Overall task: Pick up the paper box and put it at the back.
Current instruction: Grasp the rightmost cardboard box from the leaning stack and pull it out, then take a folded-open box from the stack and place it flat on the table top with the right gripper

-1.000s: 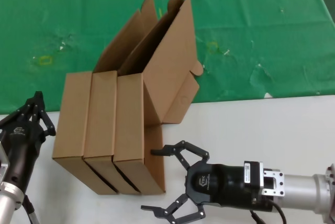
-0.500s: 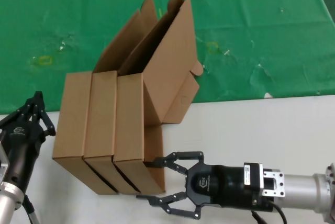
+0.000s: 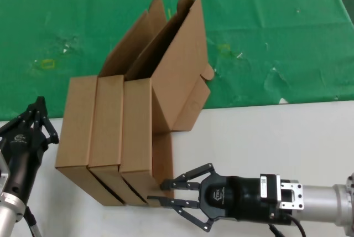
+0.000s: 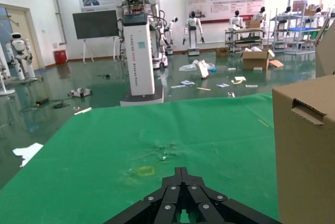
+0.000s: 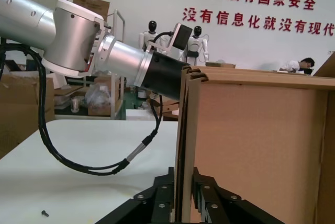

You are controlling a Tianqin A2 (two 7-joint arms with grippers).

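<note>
Three brown paper boxes stand side by side with lids raised, straddling the edge of the green cloth [image 3: 83,15]. My right gripper [image 3: 160,190] is at the near right corner of the rightmost paper box [image 3: 135,132], shut on its thin cardboard side wall. In the right wrist view the wall's edge [image 5: 183,130] runs up between the fingers of the gripper [image 5: 183,174]. My left gripper [image 3: 38,107] is shut and empty, parked left of the boxes; it points over the cloth [image 4: 104,150] in the left wrist view [image 4: 181,170].
The white tabletop [image 3: 265,137] lies in front of the cloth, right of the boxes. The leftmost box [image 4: 303,145] stands close beside my left gripper. The cloth has pale stains and a yellow mark [image 3: 47,63]. The left arm shows beyond the box [image 5: 78,41].
My right gripper has stayed at the rightmost box's near corner and closed its fingers from wide open onto the cardboard wall. The left arm has not moved.
</note>
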